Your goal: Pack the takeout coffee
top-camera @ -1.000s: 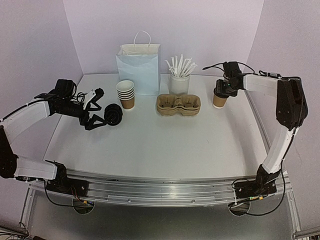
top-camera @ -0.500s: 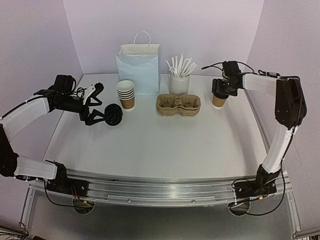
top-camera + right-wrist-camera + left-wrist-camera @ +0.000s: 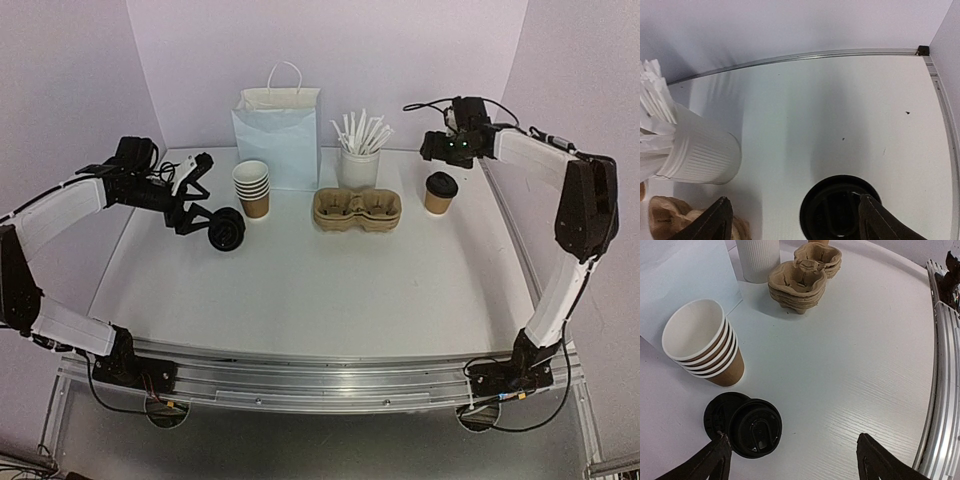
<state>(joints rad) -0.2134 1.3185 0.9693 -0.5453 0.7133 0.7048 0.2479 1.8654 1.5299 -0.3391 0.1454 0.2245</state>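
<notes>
A stack of brown paper cups point(image 3: 251, 188) with white rims stands before the bag; it also shows in the left wrist view point(image 3: 702, 342). A pile of black lids point(image 3: 227, 230) lies left of it on the table, and in the left wrist view point(image 3: 747, 426). My left gripper point(image 3: 203, 190) is open and empty, just left of the lids point(image 3: 792, 462). The tan pulp carrier point(image 3: 357, 209) sits mid-table. One brown cup with a black lid point(image 3: 438, 192) stands to its right. My right gripper point(image 3: 449, 150) is open, raised above and behind that cup point(image 3: 840, 212).
A white handled paper bag point(image 3: 277, 135) stands at the back. A white ribbed cup of white sticks point(image 3: 360, 160) stands beside it, behind the carrier, and shows in the right wrist view point(image 3: 697, 152). The table's right edge rail point(image 3: 940, 100) runs near the lidded cup.
</notes>
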